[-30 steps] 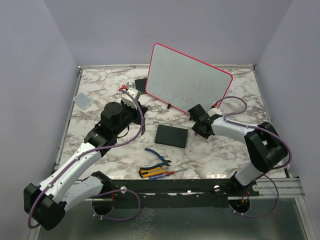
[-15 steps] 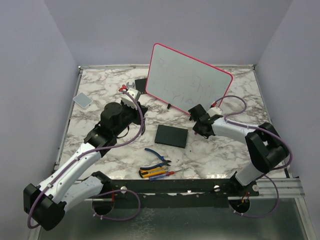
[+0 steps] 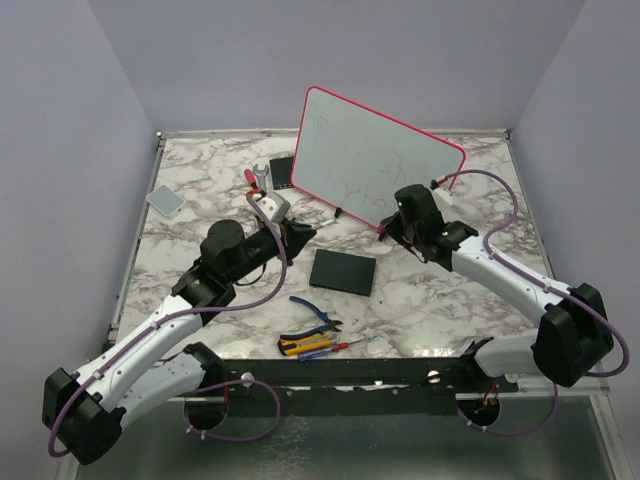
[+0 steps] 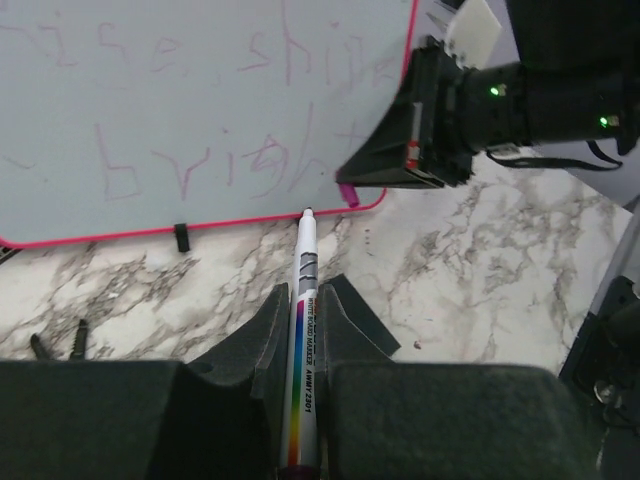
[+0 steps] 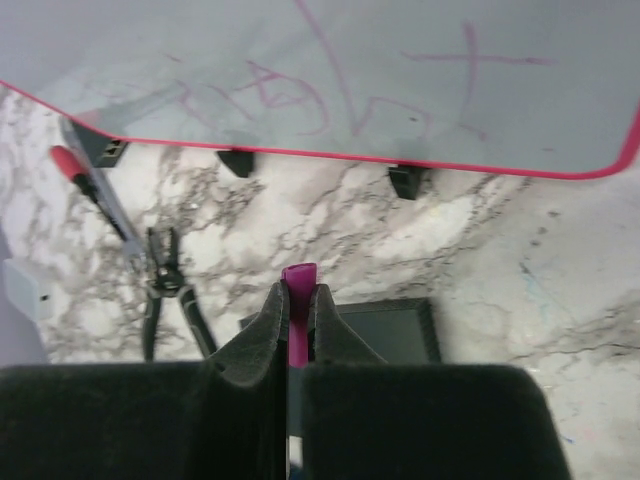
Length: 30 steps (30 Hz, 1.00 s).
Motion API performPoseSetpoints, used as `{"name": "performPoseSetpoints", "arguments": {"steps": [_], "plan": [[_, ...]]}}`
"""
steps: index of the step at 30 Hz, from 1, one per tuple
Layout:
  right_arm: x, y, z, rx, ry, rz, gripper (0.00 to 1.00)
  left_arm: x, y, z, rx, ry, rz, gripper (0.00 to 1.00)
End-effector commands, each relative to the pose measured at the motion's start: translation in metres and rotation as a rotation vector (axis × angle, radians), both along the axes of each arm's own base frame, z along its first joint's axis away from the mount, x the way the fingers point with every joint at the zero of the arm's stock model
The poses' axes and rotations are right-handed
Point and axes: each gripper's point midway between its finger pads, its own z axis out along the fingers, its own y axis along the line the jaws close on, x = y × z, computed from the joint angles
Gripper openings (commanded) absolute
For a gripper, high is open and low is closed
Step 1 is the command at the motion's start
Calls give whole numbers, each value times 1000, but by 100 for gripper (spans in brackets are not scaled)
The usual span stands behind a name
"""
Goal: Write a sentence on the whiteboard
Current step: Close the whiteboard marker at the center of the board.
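Note:
The whiteboard (image 3: 375, 150) stands tilted at the back on small black feet, with a pink-red frame. The sentence (image 3: 360, 165) is faint pink handwriting; the left wrist view (image 4: 200, 165) shows two lines of it, and the right wrist view (image 5: 300, 100) shows part. My left gripper (image 3: 295, 233) is shut on a white whiteboard marker (image 4: 303, 330), its tip just short of the board's lower frame (image 4: 220, 232). My right gripper (image 3: 385, 232) is shut on a magenta marker cap (image 5: 298, 295) by the board's lower right corner.
A flat black slab (image 3: 343, 271) lies in front of the board between the grippers. Pliers (image 3: 315, 312) and screwdrivers (image 3: 315, 347) lie near the front edge. A grey pad (image 3: 166, 200) lies at the left. A wrench (image 3: 258, 172) and a black piece (image 3: 283, 168) lie left of the board.
My right arm has stretched out and swung its gripper up to the board's lower right corner. My left gripper has moved right and forward with the marker, toward the board's lower edge.

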Motion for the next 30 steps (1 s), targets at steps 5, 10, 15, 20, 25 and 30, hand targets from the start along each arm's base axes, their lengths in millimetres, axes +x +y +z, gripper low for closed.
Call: {"name": "performPoseSetpoints", "arguments": {"steps": [5,10,15,20,25,30], "plan": [[18,43,47,226,-37,18,0,-12,-23,-3,-20,-9,53,0],[21,55,51,321,-29,11,0,-8,-24,-10,12,-5,178,0],[19,59,56,374,-6,-13,0,-14,-32,-18,37,-12,270,0],[18,65,60,421,11,-16,0,-9,-33,-16,-6,-29,312,0],[14,72,61,470,31,-1,0,-5,-36,-19,-18,-23,330,0],[13,75,61,492,51,-5,0,-5,-42,-25,-34,-14,319,0]]}}
